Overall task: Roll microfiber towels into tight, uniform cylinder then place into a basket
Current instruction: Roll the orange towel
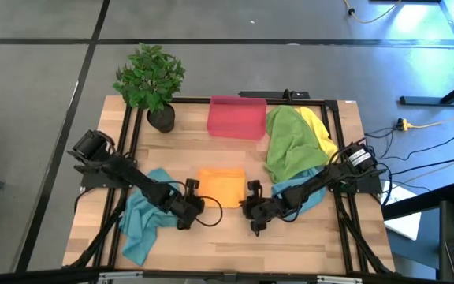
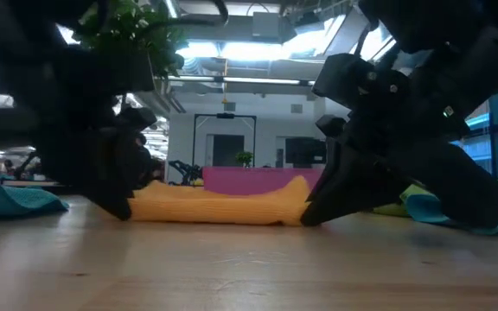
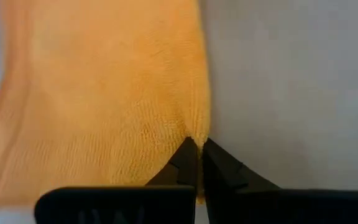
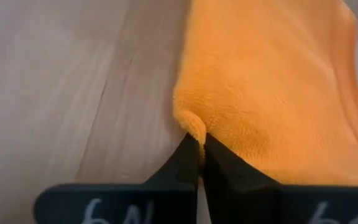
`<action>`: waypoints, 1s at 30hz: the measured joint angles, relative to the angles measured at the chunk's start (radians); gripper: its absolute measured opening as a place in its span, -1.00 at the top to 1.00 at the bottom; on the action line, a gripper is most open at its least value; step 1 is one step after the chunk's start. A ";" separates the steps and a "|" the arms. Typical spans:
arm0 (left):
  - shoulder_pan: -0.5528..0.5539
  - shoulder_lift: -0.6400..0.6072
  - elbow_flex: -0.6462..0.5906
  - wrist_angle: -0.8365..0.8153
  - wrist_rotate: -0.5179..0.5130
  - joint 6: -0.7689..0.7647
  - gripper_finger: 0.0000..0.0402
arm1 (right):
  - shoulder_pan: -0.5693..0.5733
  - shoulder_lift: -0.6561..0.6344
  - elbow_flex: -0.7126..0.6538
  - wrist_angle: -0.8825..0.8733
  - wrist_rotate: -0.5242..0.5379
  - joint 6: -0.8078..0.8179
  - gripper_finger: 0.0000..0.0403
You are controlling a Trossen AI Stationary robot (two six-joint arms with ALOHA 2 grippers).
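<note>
On the pale wooden table (image 1: 235, 244), in front of the red-pink plastic basket (image 1: 237, 117), the folded orange microfiber towel (image 1: 221, 186) is pinched at its near corners: left gripper (image 3: 197, 147) and right gripper (image 4: 197, 142) clamped on fabric. Both corners should be lifted evenly, so a tight, straight roll is begun.

A light wooden table (image 1: 235, 237) is carrying an orange towel (image 1: 221, 187) at its middle, a teal towel (image 1: 142, 221) at the left, green (image 1: 286, 142), yellow (image 1: 318, 128) and another teal towel (image 1: 310, 195) at the right, a pink basket (image 1: 237, 117) and a potted plant (image 1: 151, 81) at the back.
</note>
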 joint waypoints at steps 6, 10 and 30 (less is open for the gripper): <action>-0.033 0.000 0.078 -0.056 0.046 -0.064 1.00 | 0.010 -0.047 0.050 -0.165 -0.067 0.153 0.95; -0.057 0.000 0.126 -0.138 0.042 -0.112 1.00 | 0.028 -0.113 0.034 -0.167 -0.170 0.222 0.97; 0.017 -0.005 0.171 -0.091 0.393 -0.093 1.00 | 0.050 -0.163 -0.065 0.089 -0.471 0.457 0.97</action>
